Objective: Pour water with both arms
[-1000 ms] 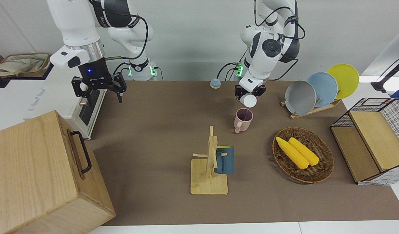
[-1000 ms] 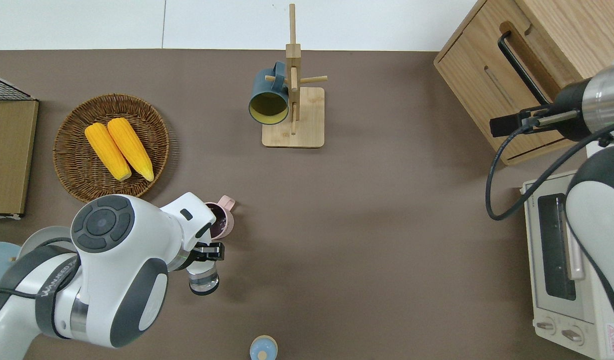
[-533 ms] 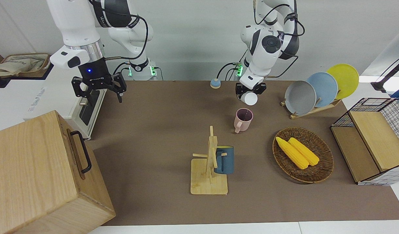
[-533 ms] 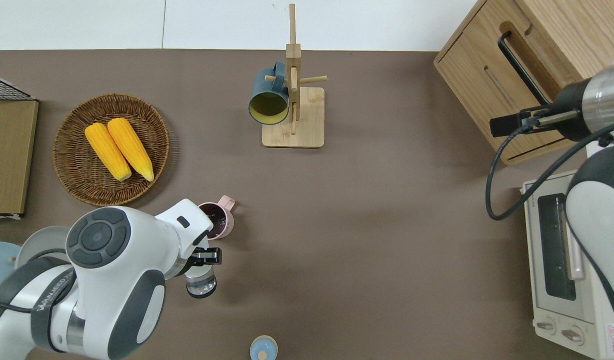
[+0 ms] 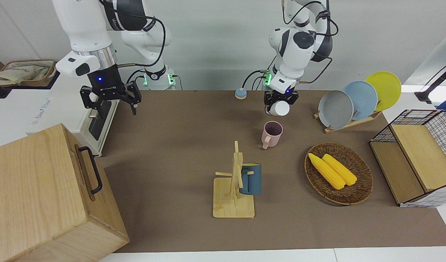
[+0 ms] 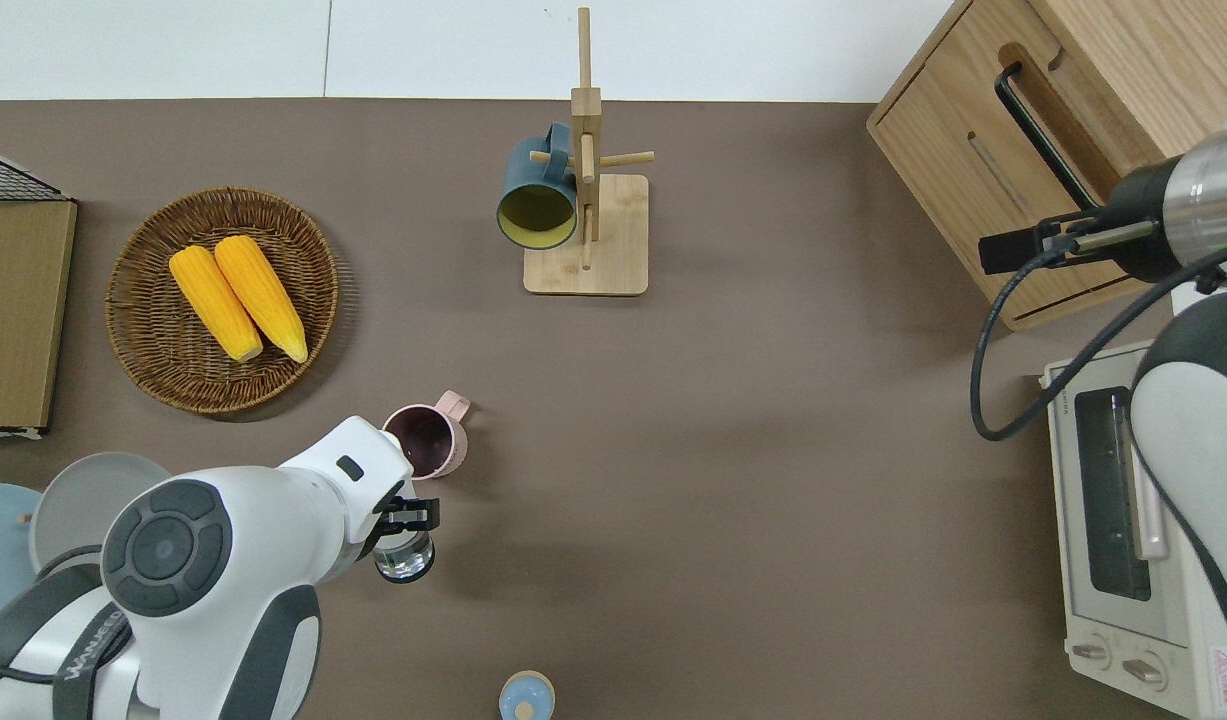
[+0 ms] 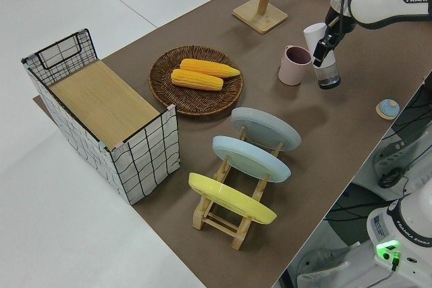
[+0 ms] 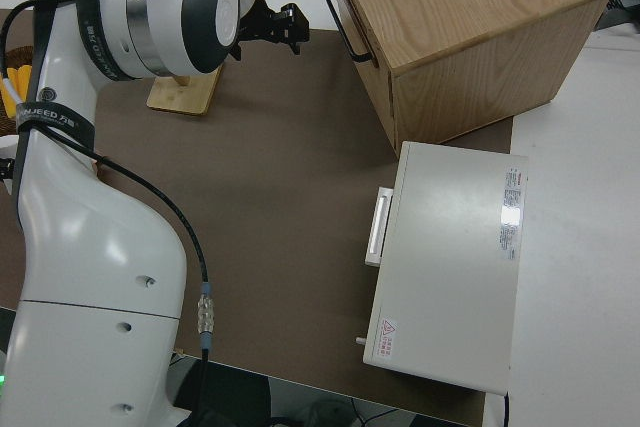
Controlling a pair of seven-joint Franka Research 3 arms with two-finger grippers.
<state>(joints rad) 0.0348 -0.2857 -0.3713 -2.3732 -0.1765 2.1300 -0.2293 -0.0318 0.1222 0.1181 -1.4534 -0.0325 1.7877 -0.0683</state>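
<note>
My left gripper (image 5: 280, 108) hangs at upper centre-right of the front view, wrist angled down, fingers clamped on a white container with a clear end (image 6: 405, 555). My right arm (image 5: 88, 40) sits parked at upper left, fingers spread.

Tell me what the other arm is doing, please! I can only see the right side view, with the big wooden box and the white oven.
Observer: The left gripper is shut on a white container with a clear end, up in the air.
Operator: Is there a cup to pour into?
Observer: Yes, a pink mug stands upright on the table. The container is over bare table beside it, not over the mug.
Operator: Anything colourful?
Observer: Three plates, grey, blue and yellow, stand on edge in a wooden rack at the left arm's end.
</note>
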